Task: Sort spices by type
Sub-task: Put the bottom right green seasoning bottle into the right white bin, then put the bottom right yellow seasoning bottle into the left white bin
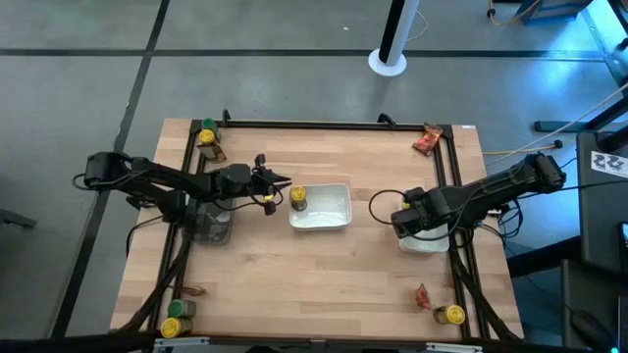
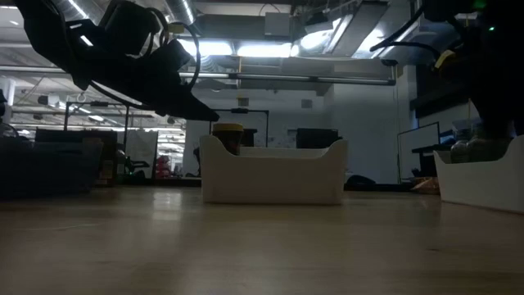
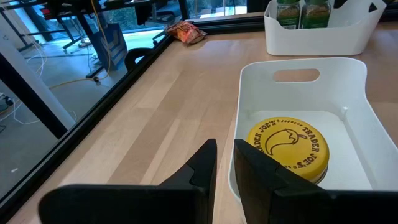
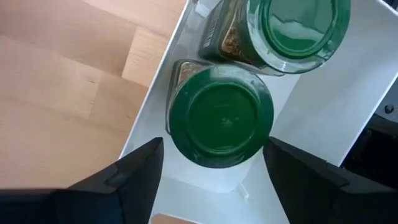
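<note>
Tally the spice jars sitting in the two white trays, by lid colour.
Yellow-lidded jar: 1, in the centre tray
Green-lidded jars: 2, in the right tray
Total: 3

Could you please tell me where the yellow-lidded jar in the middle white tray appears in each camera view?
High view: yellow-lidded jar at the middle white tray's left end.
Low view: lid just above the tray's left wall.
Left wrist view: inside the tray.
Right wrist view: not visible.
Shared landmark: the tray.
</note>
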Motion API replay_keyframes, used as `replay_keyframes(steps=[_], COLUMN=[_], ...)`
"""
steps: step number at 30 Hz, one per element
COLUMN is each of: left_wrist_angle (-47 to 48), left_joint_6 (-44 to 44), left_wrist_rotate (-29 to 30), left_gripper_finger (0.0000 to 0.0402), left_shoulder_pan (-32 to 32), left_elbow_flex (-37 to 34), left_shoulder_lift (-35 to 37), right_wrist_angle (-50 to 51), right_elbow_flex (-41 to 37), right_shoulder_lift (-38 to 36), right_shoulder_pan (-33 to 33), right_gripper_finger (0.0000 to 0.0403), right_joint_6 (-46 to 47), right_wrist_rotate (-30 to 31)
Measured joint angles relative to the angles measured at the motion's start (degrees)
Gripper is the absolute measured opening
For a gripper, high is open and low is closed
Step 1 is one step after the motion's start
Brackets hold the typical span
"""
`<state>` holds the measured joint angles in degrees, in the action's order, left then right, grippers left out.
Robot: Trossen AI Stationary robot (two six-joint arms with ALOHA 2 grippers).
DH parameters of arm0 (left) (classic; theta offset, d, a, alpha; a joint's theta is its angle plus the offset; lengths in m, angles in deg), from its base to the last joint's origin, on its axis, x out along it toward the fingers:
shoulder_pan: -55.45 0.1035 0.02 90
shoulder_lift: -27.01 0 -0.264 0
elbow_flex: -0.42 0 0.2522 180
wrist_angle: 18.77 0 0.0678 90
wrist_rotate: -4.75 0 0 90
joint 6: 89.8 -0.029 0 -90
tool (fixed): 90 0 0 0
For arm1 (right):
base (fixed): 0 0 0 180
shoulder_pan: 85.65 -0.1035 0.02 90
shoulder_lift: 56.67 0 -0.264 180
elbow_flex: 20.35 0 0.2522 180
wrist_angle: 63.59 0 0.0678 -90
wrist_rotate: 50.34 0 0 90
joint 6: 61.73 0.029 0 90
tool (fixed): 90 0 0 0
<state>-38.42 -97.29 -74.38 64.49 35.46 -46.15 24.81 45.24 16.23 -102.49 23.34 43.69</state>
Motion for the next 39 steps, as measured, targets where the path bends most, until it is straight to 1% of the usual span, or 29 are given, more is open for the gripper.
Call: replay_keyframes(steps=[4, 10, 14, 21, 31, 35, 39], left_wrist_angle=[-0.02, -0.04, 0.00, 0.28, 0.24, 0.24, 0.22], left_joint_6=[0.00, 0.00, 0.00, 0.00, 0.00, 0.00, 0.00], left_wrist_rotate=[0.00, 0.00, 0.00, 0.00, 0.00, 0.00, 0.00], left_gripper_finger=[0.0045, 0.0045, 0.0045, 0.0045, 0.0045, 0.0045, 0.0045], left_shoulder_pan=[0.00, -0.02, 0.00, -0.02, -0.02, 0.00, 0.00], left_elbow_flex=[0.00, 0.00, 0.00, 0.00, 0.00, 0.00, 0.00], left_shoulder_lift=[0.00, 0.00, 0.00, 0.00, 0.00, 0.00, 0.00], right_wrist_angle=[0.94, 1.66, 1.78, 1.82, 1.70, 0.94, -1.76], right_elbow_flex=[1.89, 7.97, 11.00, 12.40, 12.40, 12.40, 12.40], right_shoulder_lift=[0.00, 0.00, 0.00, -0.02, -0.02, -0.02, -0.02], right_shoulder_pan=[0.00, -0.13, -2.50, -11.02, -25.25, -29.97, -33.98], right_gripper_finger=[0.0277, 0.0277, 0.0277, 0.0278, 0.0278, 0.0278, 0.0278], right_joint_6=[-0.95, -2.43, -2.21, 2.86, 19.05, 23.45, 28.44], right_wrist_rotate=[-1.12, -2.09, -3.48, -6.89, -8.01, -9.93, -10.20])
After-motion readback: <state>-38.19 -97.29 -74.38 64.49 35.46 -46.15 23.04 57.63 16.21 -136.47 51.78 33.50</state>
